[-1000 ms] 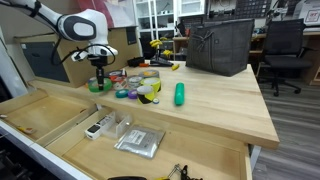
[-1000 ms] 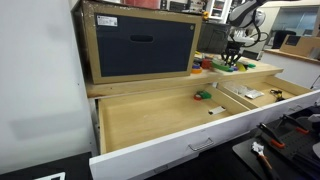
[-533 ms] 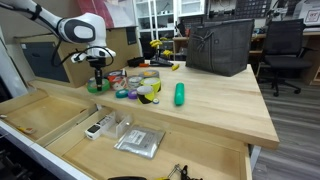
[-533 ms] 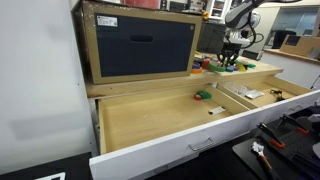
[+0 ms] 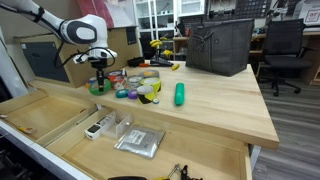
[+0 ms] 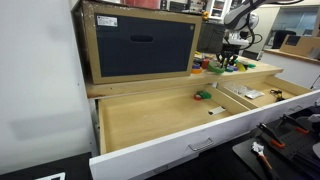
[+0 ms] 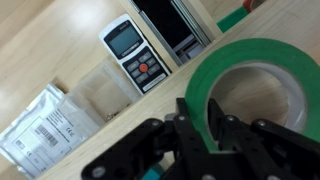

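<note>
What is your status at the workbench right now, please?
Gripper shut on green tape roll, clamping its wall. Roll at bench edge, above open drawer. More tape rolls alongside.

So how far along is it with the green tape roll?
Done: the jaws are shut on the green tape roll. In hand: it is held at the table edge, the open drawer and its white meter showing beyond. Left: letting go; whether it's lifted clear I can't tell.
</note>
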Robot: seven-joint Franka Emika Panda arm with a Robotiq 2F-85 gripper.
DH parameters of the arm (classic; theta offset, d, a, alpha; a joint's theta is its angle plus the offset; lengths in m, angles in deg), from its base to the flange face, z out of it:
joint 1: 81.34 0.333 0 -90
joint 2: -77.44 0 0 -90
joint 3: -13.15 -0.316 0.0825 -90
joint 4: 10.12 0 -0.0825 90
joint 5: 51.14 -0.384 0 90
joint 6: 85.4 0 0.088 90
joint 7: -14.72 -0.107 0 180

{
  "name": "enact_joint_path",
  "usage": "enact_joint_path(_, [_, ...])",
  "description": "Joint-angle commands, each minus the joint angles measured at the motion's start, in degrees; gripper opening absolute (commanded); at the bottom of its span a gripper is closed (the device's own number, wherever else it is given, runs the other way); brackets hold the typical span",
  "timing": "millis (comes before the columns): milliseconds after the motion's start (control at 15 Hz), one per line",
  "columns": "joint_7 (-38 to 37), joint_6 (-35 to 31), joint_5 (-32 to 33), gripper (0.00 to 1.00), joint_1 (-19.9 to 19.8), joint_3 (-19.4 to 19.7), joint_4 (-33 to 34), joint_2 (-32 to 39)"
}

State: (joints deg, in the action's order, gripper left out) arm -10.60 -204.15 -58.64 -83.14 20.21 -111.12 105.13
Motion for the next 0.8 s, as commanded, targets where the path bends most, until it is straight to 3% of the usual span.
enact_joint_path(0, [-1.97,0.73,1.24,0.06,1.07,-0.05,2.79,2.80])
enact_joint_path(333, [-6.03,-2.58,9.19,0.06,4.60,1.13,0.50,1.35])
enact_joint_path(733, [-8.40,-2.95,10.31,0.06,5.87,0.11,-0.95,-0.01])
